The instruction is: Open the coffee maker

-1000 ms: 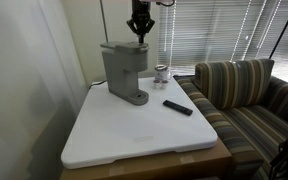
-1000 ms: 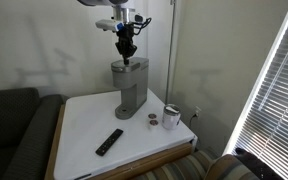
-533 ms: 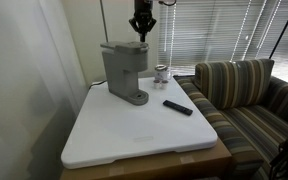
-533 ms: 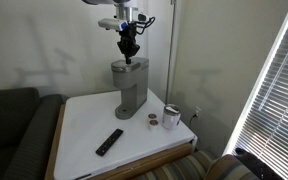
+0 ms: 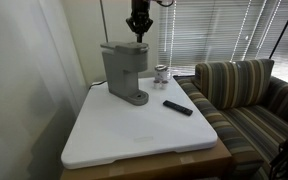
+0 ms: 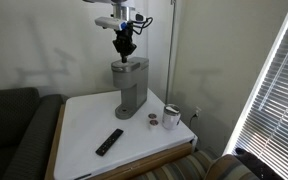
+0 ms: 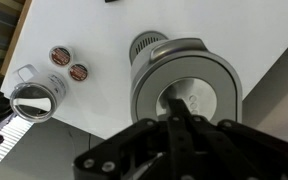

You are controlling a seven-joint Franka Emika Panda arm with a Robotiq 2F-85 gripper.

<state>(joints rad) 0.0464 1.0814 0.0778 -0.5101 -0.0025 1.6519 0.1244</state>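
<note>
The grey coffee maker stands at the back of the white table, with its top lid down; it shows in both exterior views. My gripper hangs straight down just above the lid, a small gap showing under it. In the wrist view the shut fingers point at the round lid of the coffee maker. The fingers are together and hold nothing.
A small shiny metal cup and two coffee pods sit beside the machine. A flat black remote lies on the white table. A striped couch stands by the table. Window blinds are behind.
My gripper has risen slightly above the coffee maker's lid. Nothing else has moved.
</note>
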